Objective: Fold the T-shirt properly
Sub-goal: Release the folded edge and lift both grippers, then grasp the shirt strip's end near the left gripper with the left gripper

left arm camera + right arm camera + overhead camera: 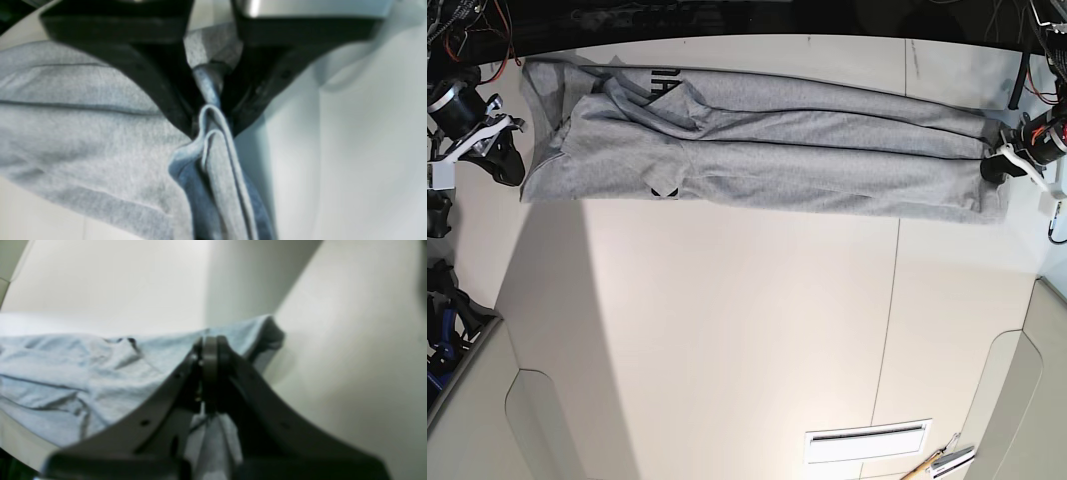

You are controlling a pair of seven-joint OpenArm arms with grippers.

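The light grey T-shirt (777, 150) lies stretched in a long folded band across the far side of the table, with bits of black lettering (662, 80) showing near its left end. My left gripper (993, 166) holds the band's right end. In the left wrist view its black fingers (173, 100) are shut on a bunched fold of the T-shirt (213, 153). My right gripper (515, 160) is at the band's left end. In the right wrist view it (210, 343) is shut, with nothing between its fingers and the T-shirt (66, 373) spreading away to the left.
The white table (747, 330) runs from the shirt to the near edge, with a seam down its right half. A slotted vent (867, 440) and a small tool (942, 462) sit near the front right. Cables hang at both far corners.
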